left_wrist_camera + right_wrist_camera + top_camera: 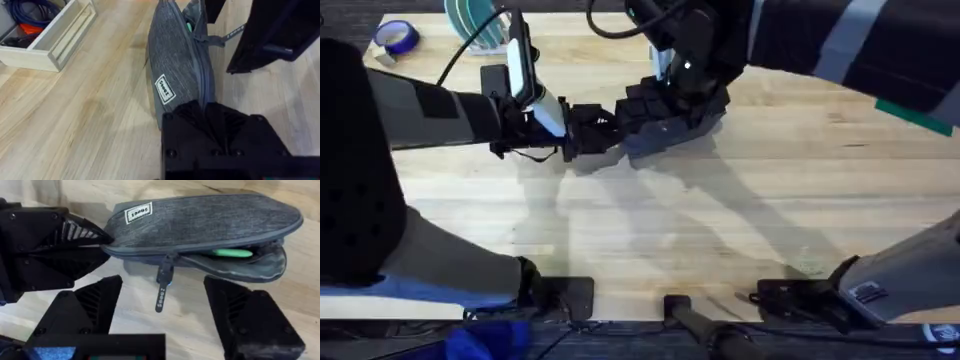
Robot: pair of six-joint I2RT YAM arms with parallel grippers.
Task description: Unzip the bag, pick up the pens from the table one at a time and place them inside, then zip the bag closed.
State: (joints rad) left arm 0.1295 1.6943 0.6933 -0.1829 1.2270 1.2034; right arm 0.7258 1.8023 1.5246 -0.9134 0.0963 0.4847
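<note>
The grey-blue bag (pixel 210 220) lies on the pale wooden table (pixel 770 200) with its zipper partly open toward one end. A green pen (pixel 232 253) shows inside the opening, and its tip is also seen in the left wrist view (pixel 189 26). My left gripper (pixel 202 107) is shut on the bag's closed end (pixel 605 140). My right gripper (pixel 164 282) is open, its fingers (pixel 95 305) on either side of the hanging zipper pull tab (pixel 161 297) without closing on it. From overhead, the right gripper (pixel 665 120) sits over the bag (pixel 655 145).
A white tray box (pixel 50 40) with blue cables inside it stands beside the bag. A blue tape roll (pixel 397 37) and teal plates in a white rack (pixel 475 20) sit at the table's far left. Bare planks lie toward the front.
</note>
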